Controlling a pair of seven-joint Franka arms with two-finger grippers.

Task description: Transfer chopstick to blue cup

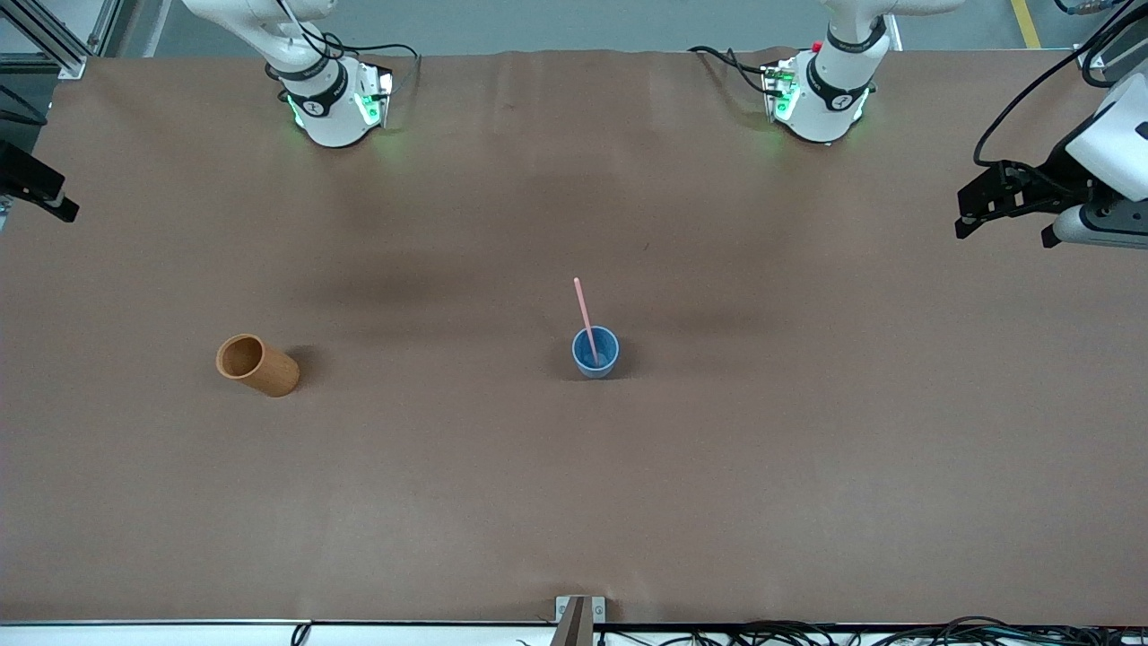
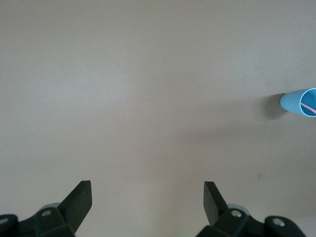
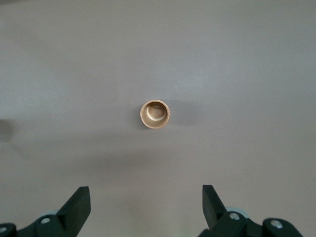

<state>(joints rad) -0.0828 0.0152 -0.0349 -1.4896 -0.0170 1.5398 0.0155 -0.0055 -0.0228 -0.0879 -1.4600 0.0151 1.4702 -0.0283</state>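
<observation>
Hanging high over the brown desk (image 1: 807, 467) at the left arm's end, pointing straight down, fingers (image 2: 79, 200) spread as wide as possible and gripping nothing: left claw (image 2: 147, 197). In the front view, showing at the frame's edge as a dark block (image 1: 1000, 199). Hanging likewise over the right arm's end of the desk, looking straight down on the orange-brown cup (image 3: 155, 114), fingers (image 3: 79, 203) spread wide and holding nothing: right claw (image 3: 146, 200), barely showing in the front view as a dark piece at the frame's edge, probably part of that arm. Both arms waiting, well clear of the cups. Standing upright near the middle of the desk: blue cup (image 1: 595, 352), mouth up. Resting inside it, lower end at the bottom, leaning against the rim: chopstick (image 1: 584, 309), long axis close to vertical, free pink end sticking up out of the cup and tilting slightly toward the robots' bases and the right arm's end. Standing well apart from the blue cup, toward the right arm's end: orange-brown cup, empty.
</observation>
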